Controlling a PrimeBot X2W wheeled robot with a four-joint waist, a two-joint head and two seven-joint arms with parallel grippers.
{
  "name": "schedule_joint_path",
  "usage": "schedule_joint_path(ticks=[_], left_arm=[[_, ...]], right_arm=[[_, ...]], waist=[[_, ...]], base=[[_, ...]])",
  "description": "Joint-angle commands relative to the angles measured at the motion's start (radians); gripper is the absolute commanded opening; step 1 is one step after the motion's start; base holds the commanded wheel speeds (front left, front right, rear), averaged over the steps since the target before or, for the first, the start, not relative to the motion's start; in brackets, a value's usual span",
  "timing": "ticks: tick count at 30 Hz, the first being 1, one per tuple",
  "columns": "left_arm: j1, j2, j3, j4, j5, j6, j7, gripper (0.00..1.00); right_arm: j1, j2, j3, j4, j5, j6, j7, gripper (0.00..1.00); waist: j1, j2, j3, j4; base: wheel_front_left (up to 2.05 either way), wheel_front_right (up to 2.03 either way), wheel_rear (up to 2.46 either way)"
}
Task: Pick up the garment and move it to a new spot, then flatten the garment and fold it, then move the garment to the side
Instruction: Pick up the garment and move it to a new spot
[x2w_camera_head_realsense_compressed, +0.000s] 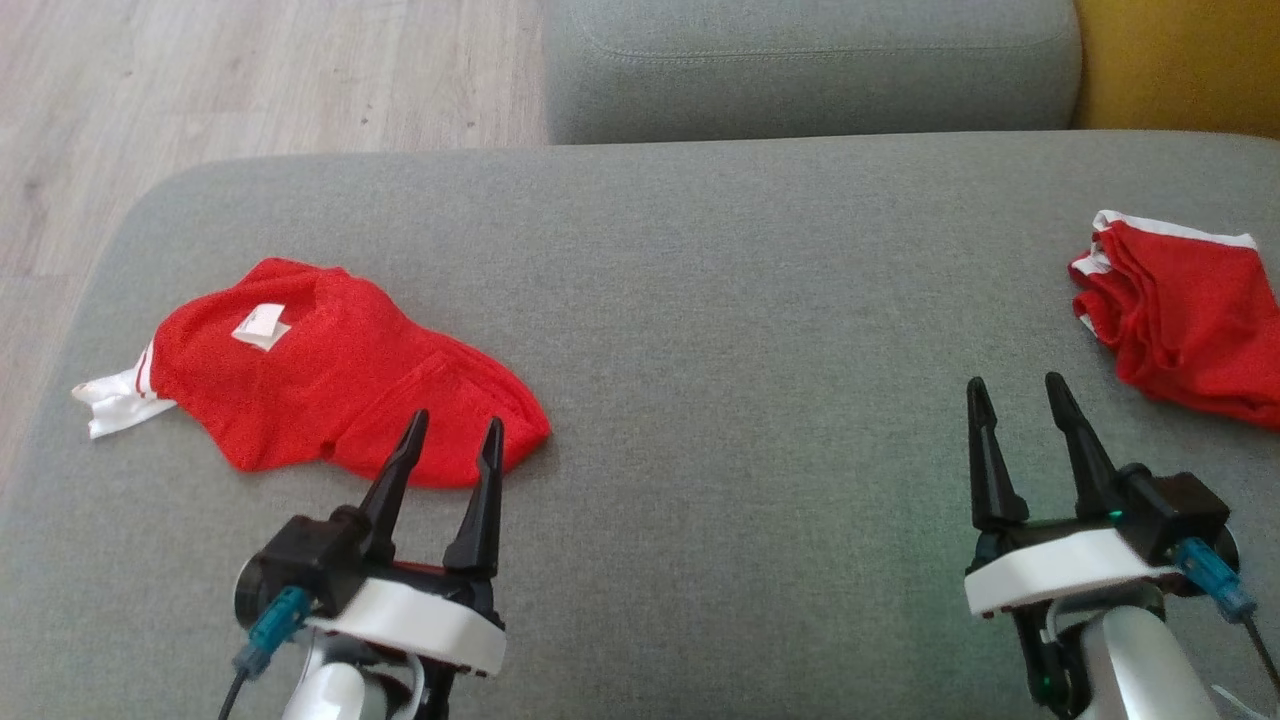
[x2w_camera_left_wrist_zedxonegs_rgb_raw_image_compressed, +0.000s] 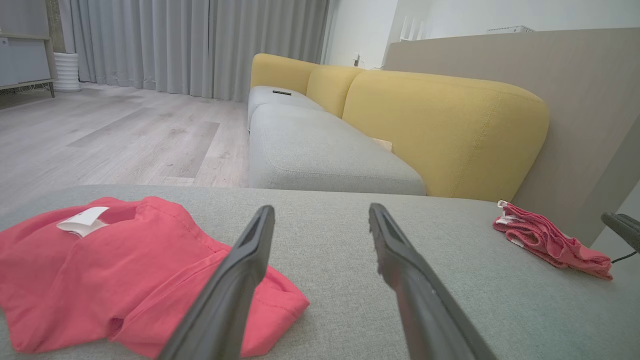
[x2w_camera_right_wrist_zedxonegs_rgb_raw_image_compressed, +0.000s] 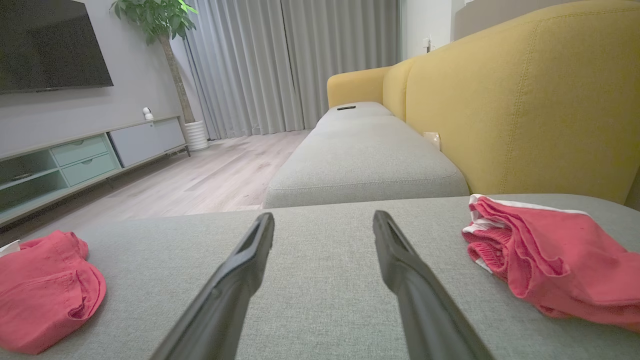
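Seemingly the work on the crumpled red knit garment with white trim (x2w_camera_head_realsense_compressed: 330, 380) has not begun: it lies bunched at the left of the grey fabric sofa seat (x2w_camera_head_realsense_compressed: 750, 350), just ahead of the left gripper (x2w_camera_head_realsense_compressed: 457, 425). Lifting, flattening, folding and setting aside all remain. A second red garment (x2w_camera_head_realsense_compressed: 1185, 320) lies folded at the right, near the right gripper (x2w_camera_head_realsense_compressed: 1015, 385). Both pairs of fingers are spread and empty. The crumpled garment's small white sewn-in label (x2w_camera_head_realsense_compressed: 262, 327) shows no readable writing.
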Motion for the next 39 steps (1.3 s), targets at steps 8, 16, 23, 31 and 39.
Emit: schedule_joint_path(ticks=[8,16,23,31,39], left_arm=[[-0.049,0.005,0.034,-0.027,0.005,0.001,-0.005,1.00],[-0.052,0.005,0.052,-0.021,0.016,0.006,-0.005,1.00],[-0.051,0.005,0.080,-0.011,0.030,0.008,-0.005,1.00],[-0.051,0.005,0.124,-0.001,0.043,0.008,-0.005,1.00],[-0.060,0.005,0.170,0.012,0.058,-0.001,-0.005,1.00]], right_arm=[[-0.009,-0.002,0.030,-0.028,0.002,-0.001,-0.014,1.00],[-0.001,-0.002,0.056,-0.024,0.008,-0.001,-0.014,1.00],[0.010,-0.002,0.093,-0.012,0.023,-0.001,-0.014,1.00],[0.004,-0.002,0.142,0.003,0.040,-0.001,-0.014,1.00],[-0.005,-0.002,0.166,0.013,0.050,-0.001,-0.014,1.00]], waist=[[-0.0001,0.0000,-0.003,0.020],[-0.0001,0.0000,-0.008,0.087],[-0.0001,0.0000,-0.013,0.174],[-0.0001,0.0000,-0.009,0.257],[-0.0001,0.0000,-0.002,0.289]], base=[[0.00,0.00,0.00],[0.00,0.00,0.00],[0.00,0.00,0.00],[0.00,0.00,0.00],[0.00,0.00,0.00]])
